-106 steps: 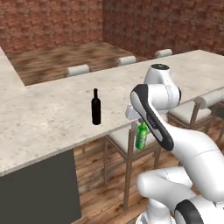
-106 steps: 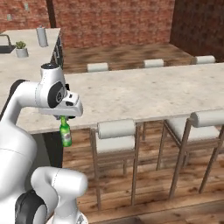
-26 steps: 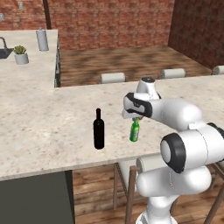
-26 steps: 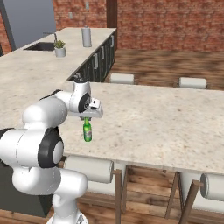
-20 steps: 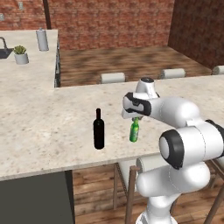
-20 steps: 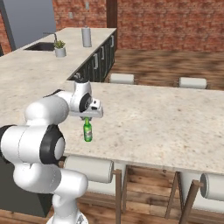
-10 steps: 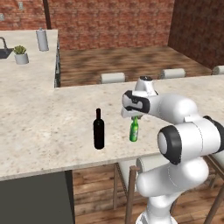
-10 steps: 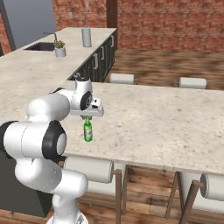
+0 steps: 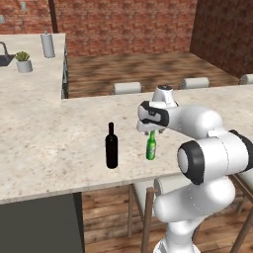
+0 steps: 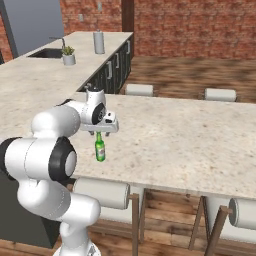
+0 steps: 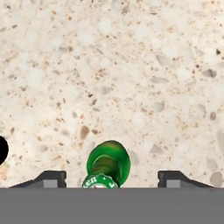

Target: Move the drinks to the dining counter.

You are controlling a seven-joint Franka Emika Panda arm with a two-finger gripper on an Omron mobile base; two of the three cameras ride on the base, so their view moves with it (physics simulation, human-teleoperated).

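The green glass bottle (image 9: pixel 151 147) stands upright on the dining counter (image 9: pixel 74 128), near its front edge. My gripper (image 9: pixel 150 129) hangs straight over the bottle's neck with its jaws open. In the hand view both fingertips (image 11: pixel 52 177) stand wide of the green bottle (image 11: pixel 107 166), touching nothing. The tall black wine bottle (image 9: pixel 111 146) stands upright a short way to the left of the green one. From the right side the green bottle (image 10: pixel 100 148) sits right below the gripper (image 10: pixel 100 131) on the speckled counter (image 10: pixel 175 135).
Grey cushioned stools line the far side (image 9: pixel 127 88) and the near side (image 10: pixel 100 192) of the counter. A grey canister (image 9: pixel 47 45) and a potted plant (image 9: pixel 22 63) stand on the back counter by the sink.
The gripper's fingers have spread apart and let go of the green bottle's neck. The bottle stays standing on the counter and the arm has hardly moved.
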